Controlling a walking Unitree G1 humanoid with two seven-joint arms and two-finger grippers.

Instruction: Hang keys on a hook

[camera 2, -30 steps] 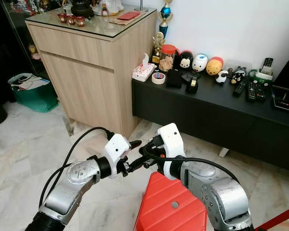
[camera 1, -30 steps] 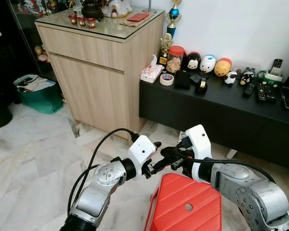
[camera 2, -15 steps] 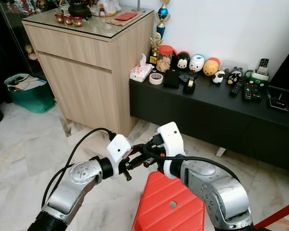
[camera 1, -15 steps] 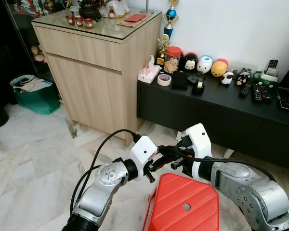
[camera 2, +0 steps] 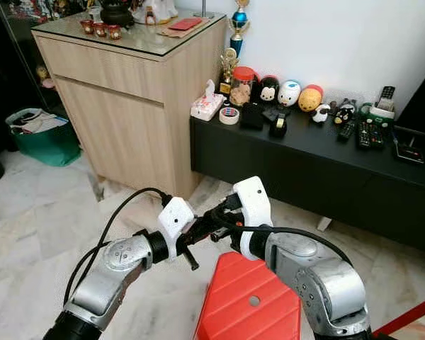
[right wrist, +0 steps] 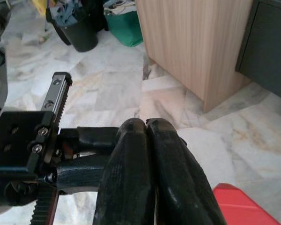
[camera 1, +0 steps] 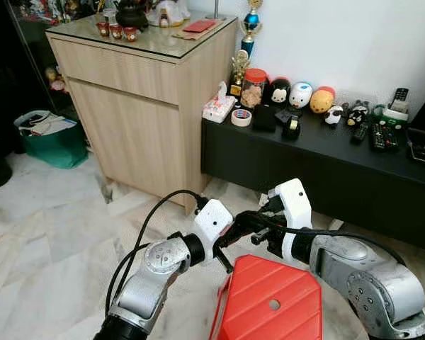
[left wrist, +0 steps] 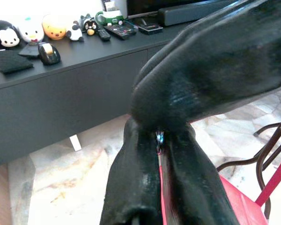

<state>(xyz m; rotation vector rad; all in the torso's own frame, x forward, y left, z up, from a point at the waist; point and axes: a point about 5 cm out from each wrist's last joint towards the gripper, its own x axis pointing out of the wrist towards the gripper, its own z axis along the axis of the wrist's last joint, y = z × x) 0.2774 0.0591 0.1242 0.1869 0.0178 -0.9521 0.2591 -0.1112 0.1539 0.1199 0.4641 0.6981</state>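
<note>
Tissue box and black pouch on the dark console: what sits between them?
A tape roll lies between the tissue box and black pouch, in both eye views.

Marble floor [camera 1: 49, 212], wooden cabinet [camera 1: 138, 106] (glass-topped), black console [camera 1: 326, 166].

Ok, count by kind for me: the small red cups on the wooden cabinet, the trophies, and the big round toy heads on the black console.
small red cups: 3
trophies: 2
round toy heads: 3
Total: 8
</note>
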